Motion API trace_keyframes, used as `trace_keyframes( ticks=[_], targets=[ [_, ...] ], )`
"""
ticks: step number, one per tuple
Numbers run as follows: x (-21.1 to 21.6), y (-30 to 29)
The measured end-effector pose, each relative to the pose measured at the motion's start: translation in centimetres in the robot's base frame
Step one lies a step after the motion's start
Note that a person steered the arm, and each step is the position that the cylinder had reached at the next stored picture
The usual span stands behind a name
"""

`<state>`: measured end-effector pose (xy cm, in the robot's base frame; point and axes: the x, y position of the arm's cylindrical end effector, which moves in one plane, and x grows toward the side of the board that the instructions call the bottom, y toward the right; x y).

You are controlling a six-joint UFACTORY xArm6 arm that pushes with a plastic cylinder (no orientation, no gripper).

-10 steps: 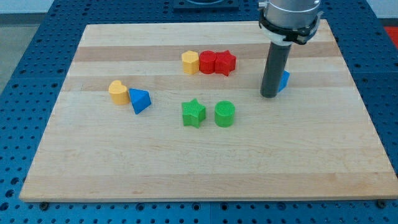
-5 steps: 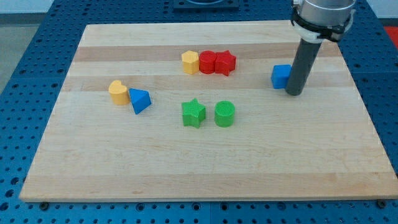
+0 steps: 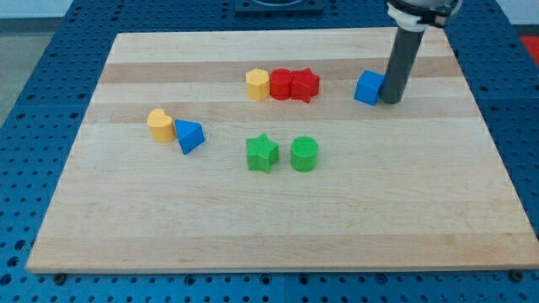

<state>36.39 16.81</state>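
My tip (image 3: 390, 100) rests on the board at the view's upper right, touching the right side of a blue cube (image 3: 367, 87). Left of that cube runs a row of three blocks pressed together: a yellow hexagon (image 3: 258, 84), a red block (image 3: 280, 84) and a red star (image 3: 305, 85). Lower, near the middle, stand a green star (image 3: 262, 153) and a green cylinder (image 3: 304, 155), a little apart. At the view's left a yellow block (image 3: 158, 124) touches a blue wedge-shaped block (image 3: 189, 135).
The blocks lie on a wooden board (image 3: 278, 227) set on a blue perforated table (image 3: 34, 93). The rod's shaft rises out of the view's top right.
My tip went from the blue cube's left side around to its right, then moved up the view. The blue cube has shifted left and toward the view's top. Other blocks are unchanged.
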Motion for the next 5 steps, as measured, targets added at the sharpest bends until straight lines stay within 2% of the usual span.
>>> trace_keyframes(
  ticks=[5],
  targets=[
    [-1.1,-0.9]
  ],
)
